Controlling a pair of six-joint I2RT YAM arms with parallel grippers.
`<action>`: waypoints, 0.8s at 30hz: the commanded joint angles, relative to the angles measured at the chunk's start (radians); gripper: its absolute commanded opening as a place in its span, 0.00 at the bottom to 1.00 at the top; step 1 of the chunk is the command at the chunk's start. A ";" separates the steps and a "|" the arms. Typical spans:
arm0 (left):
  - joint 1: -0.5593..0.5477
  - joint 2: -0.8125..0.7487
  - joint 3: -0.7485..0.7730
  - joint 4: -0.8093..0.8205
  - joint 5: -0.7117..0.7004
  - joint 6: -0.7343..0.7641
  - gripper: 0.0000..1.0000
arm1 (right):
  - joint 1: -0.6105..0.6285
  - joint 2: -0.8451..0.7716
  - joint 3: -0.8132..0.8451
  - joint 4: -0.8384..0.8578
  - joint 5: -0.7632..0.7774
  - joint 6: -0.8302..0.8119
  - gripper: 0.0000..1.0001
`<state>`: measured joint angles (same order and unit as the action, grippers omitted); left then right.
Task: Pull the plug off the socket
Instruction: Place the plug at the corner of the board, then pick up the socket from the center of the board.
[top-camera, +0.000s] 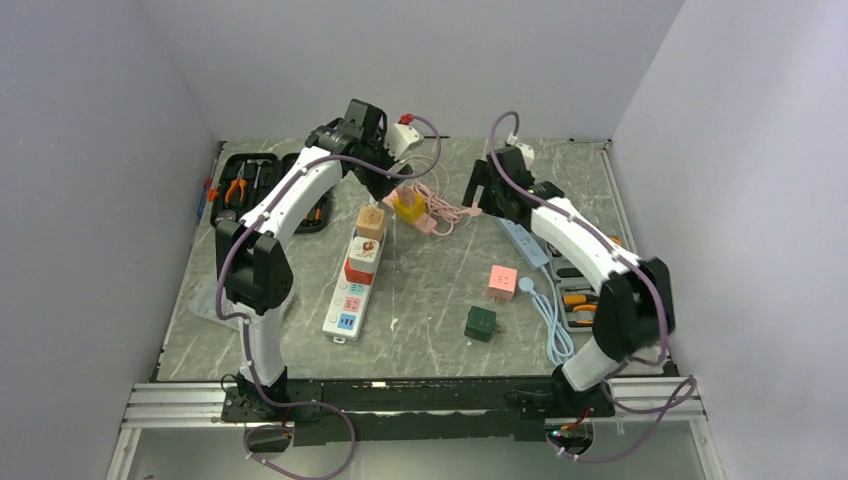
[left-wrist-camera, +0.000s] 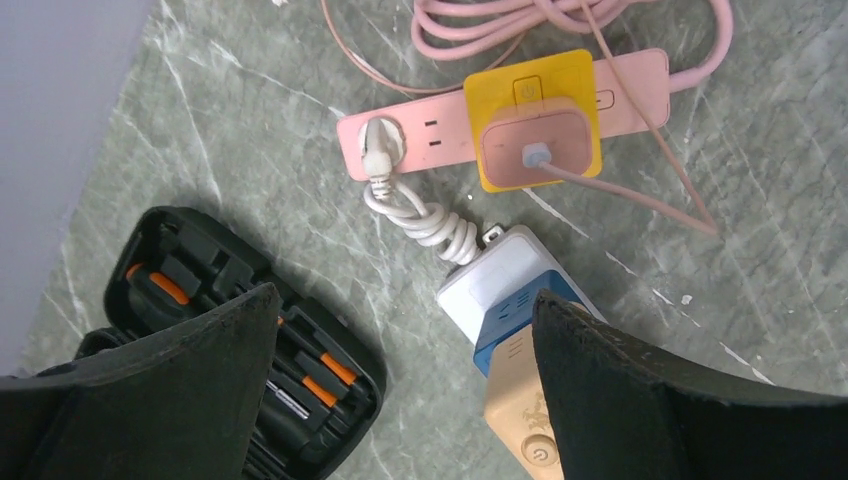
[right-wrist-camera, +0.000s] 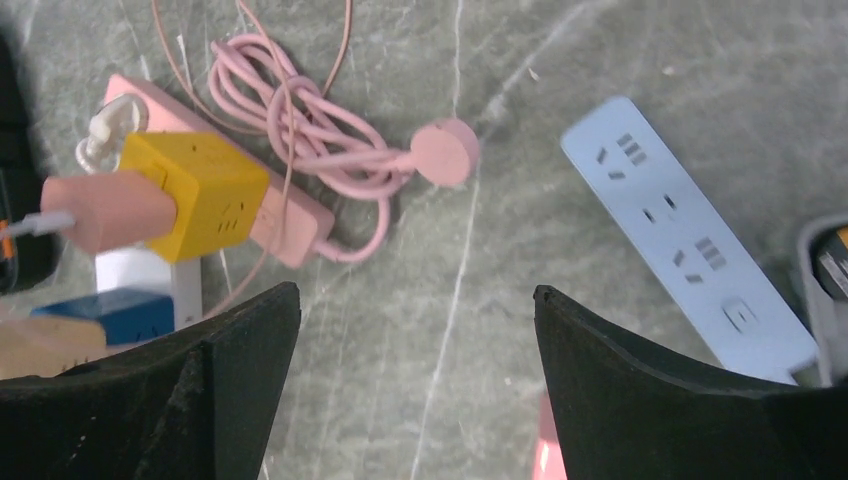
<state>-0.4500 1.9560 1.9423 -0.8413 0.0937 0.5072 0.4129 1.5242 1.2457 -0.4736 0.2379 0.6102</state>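
A pink power strip (left-wrist-camera: 430, 140) lies at the back middle of the table. A white plug (left-wrist-camera: 380, 145) with a coiled white cord sits in its end socket. A yellow cube adapter (left-wrist-camera: 530, 85) is plugged into its middle, and a pink plug (left-wrist-camera: 535, 150) with a thin pink cord sits in the cube. My left gripper (left-wrist-camera: 405, 320) is open and empty above the table, just short of the strip. My right gripper (right-wrist-camera: 415, 320) is open and empty, to the right of the yellow cube (right-wrist-camera: 200, 185) and the pink plug (right-wrist-camera: 105, 210).
A white power strip (top-camera: 350, 295) carries blue, beige, white and red cube adapters. An open black tool case (top-camera: 250, 185) lies at the left. A light blue strip (right-wrist-camera: 680, 240) and a second tool case (top-camera: 580, 300) lie at the right. A pink cube (top-camera: 502, 282) and a green cube (top-camera: 480, 322) stand in the middle.
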 joint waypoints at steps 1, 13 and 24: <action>0.004 0.009 -0.002 0.029 0.010 -0.051 0.95 | -0.005 0.169 0.144 0.056 -0.018 -0.034 0.87; 0.071 -0.023 -0.197 0.058 0.005 0.016 0.89 | -0.001 0.516 0.350 0.085 -0.092 -0.028 0.68; 0.083 -0.099 -0.365 0.037 0.061 0.109 0.79 | 0.031 0.475 0.170 0.134 -0.073 -0.043 0.52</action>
<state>-0.3614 1.8965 1.6558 -0.6624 0.1085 0.5571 0.4301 2.0495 1.5021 -0.3538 0.1436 0.5861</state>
